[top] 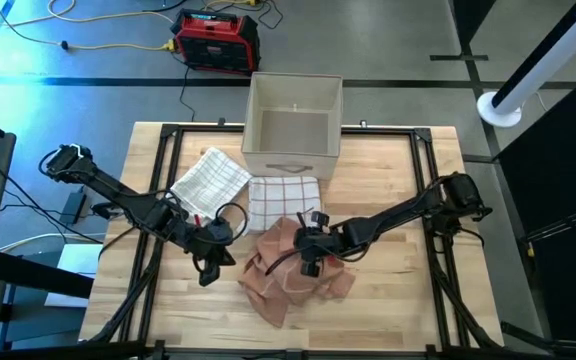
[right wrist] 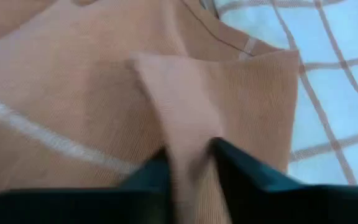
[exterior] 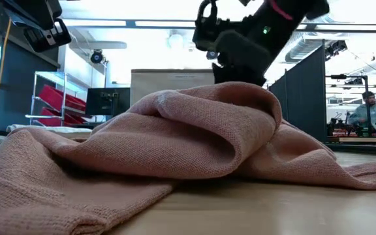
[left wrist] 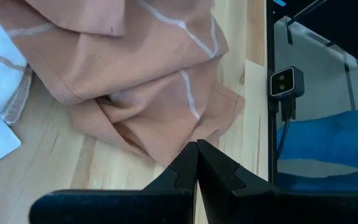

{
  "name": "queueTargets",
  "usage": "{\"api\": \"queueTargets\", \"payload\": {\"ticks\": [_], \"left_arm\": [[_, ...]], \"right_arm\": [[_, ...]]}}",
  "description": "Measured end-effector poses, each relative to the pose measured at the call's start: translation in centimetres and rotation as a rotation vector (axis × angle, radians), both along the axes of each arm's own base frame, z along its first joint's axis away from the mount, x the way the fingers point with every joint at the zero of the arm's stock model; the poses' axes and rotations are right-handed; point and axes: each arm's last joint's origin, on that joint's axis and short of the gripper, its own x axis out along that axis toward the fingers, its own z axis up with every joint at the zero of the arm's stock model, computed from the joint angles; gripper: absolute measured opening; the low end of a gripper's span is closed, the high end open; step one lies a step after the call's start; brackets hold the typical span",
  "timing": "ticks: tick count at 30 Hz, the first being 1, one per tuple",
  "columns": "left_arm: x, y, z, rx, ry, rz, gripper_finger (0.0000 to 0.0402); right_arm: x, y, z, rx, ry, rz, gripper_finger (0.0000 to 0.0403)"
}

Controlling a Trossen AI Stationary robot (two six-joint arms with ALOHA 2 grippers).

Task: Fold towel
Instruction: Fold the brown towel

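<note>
So the crumpled salmon-pink cloth towel with thin white stripes [top: 293,270] sits bunched up on the light wooden table [top: 398,290], toward the front middle, with its back edge lying over a white towel with a red check pattern [top: 283,195]. The right gripper [top: 311,252] is down on top of the heap and has a raised fold of the pink fabric pinched between its fingers [right wrist: 241,171]. The left gripper [top: 211,262] is just beside the towel's left edge, not touching it, fingers pressed together with nothing between them. Another white checked towel [top: 209,178] lies near the beige open box [top: 292,122] at the back.
</note>
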Motion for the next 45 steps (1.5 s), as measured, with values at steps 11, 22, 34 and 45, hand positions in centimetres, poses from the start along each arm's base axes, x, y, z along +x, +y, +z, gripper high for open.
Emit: {"api": "queueTargets", "payload": {"ticks": [11, 22, 34, 45], "left_arm": [[0.0, 0.1, 0.0, 0.035, -0.015, 0.023, 0.0], [0.0, 0.2, -0.1, 0.075, -0.014, 0.005, 0.0], [-0.4, 0.2, 0.0, 0.071, 0.001, 0.013, 0.0], [0.0, 0.0, 3.2, 0.084, -0.22, 0.103, 0.0002]], "right_arm": [[0.4, 0.0, 19.1, -0.064, -0.216, 0.177, 0.0001], [-4.2, -2.2, 33.5, -0.141, -0.524, 0.157, 0.0], [-3.0, -2.2, 30.3, -0.059, -0.371, 0.163, 0.0], [3.4, -0.7, 17.4, 0.298, -0.215, 0.281, 0.0]]}}
